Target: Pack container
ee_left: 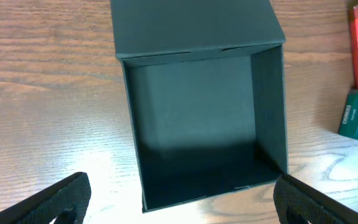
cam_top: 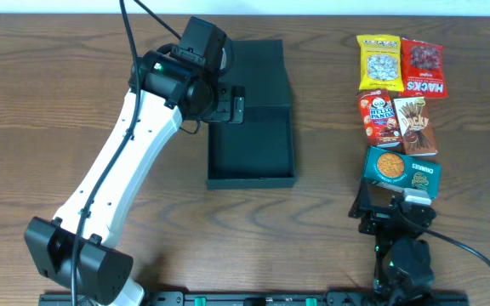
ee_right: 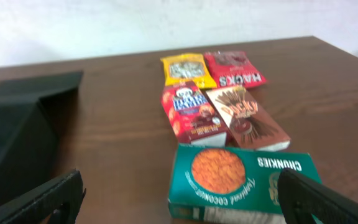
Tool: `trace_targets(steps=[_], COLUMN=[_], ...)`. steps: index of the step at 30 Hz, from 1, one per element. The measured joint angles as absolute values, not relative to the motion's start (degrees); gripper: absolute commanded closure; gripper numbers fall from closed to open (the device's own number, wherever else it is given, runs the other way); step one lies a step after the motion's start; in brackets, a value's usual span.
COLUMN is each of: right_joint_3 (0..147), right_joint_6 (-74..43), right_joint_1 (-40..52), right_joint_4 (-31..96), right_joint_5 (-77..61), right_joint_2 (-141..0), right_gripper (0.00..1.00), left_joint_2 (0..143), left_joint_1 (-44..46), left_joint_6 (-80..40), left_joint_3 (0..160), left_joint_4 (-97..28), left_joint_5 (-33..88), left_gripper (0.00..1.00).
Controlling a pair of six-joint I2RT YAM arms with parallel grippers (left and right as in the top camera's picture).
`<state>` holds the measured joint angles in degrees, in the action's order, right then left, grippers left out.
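- Overhead: the container [cam_top: 252, 149] lies open and empty; the left gripper [cam_top: 232, 109] hovers over its hinge side.
- Left wrist: its fingers are spread, holding nothing (opening looks done).
- Right wrist: the right gripper [ee_right: 185, 202] is released, facing the Chunkies box [ee_right: 247, 183] right of the container; grasping it comes next.

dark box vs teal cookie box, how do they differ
The dark teal-black matte cardboard container is larger than the teal cookie box. The container lies open and empty; the cookie box is closed. The container is plain; the cookie box shows a round biscuit picture. Both lie flat on the wooden table.
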<state>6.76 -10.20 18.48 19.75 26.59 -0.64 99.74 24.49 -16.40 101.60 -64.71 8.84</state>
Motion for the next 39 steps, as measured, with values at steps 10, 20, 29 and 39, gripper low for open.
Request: trace_targets(steps=[10, 20, 29, 39], right_joint_3=[6.7, 6.7, 19.2, 37.5], right_joint_6=[-27.2, -38.7, -32.2, -20.1], right_joint_1=[18.5, 16.3, 4.8, -2.1], right_joint_4=[15.5, 3.6, 18.5, 31.3], right_joint_5=[3.8, 2.2, 3.0, -3.7], right_joint_2=[-0.6, -0.7, -12.2, -33.4], right_gripper=[0.01, 0.01, 0.01, 0.01], left_joint_2=[99.7, 99.7, 99.7, 99.7], left_joint_1=[24.5, 24.5, 24.5, 24.5], left_joint_6=[-15.6, -15.6, -15.6, -15.6], left_joint_3=[101.6, 101.6, 101.6, 101.6], left_joint_4=[-63.5, -62.6, -62.7, -62.6], left_joint_5=[10.3, 10.6, 10.6, 10.6], left_gripper=[0.05, 0.05, 0.05, 0.05])
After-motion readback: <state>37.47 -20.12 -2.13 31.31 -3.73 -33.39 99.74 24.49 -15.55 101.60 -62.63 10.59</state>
